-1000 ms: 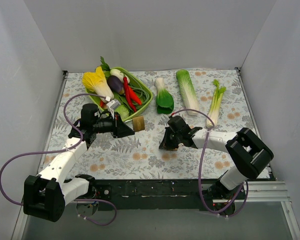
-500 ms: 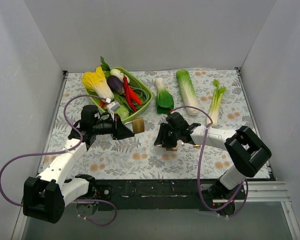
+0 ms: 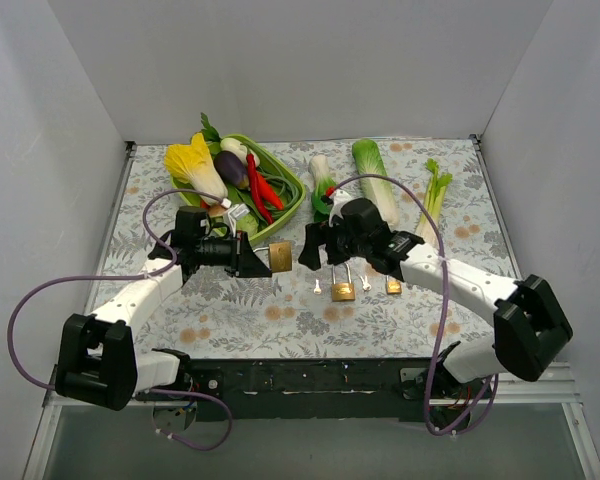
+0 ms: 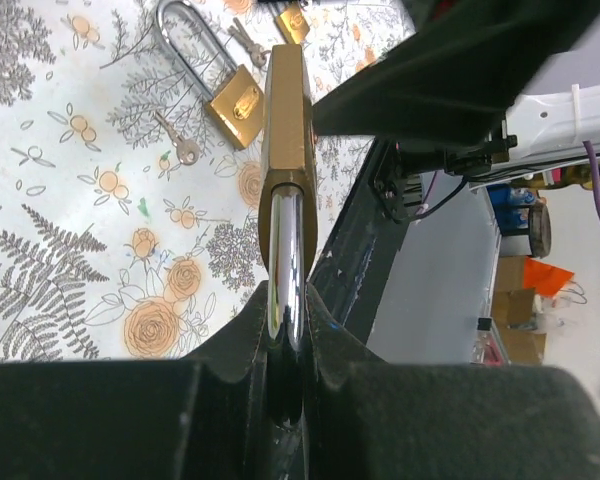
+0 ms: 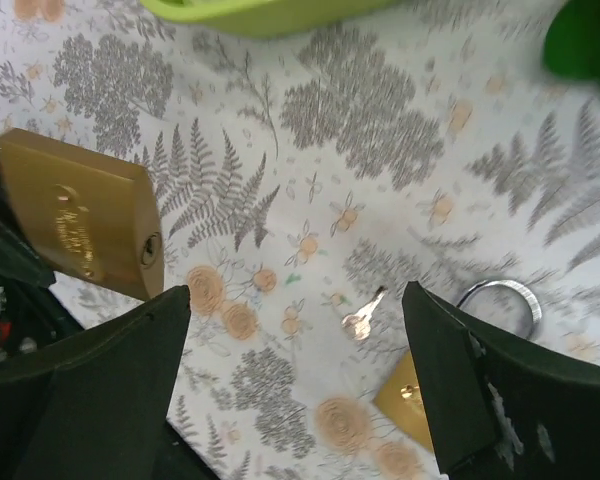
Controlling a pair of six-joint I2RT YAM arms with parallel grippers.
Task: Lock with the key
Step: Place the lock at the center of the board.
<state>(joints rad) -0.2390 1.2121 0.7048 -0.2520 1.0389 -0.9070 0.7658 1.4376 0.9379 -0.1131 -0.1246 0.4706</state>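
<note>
Padlock (image 4: 285,130), pinched by its shackle (image 4: 285,250) in left gripper (image 4: 288,335), presents its keyhole (image 5: 150,248). Right gripper (image 5: 290,390) gapes empty (a key (image 5: 361,318) lies below).

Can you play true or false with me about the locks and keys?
1. The left gripper pinches a gold padlock by its silver loop. True.
2. The right gripper is holding a key. False: it is open and empty, and a small key lies on the table below it.
3. A key is stuck in the held padlock. False: its keyhole is empty.
4. A second padlock lies on the table. True.
5. The green basket is empty. False: it holds vegetables, such as red chillies.
</note>
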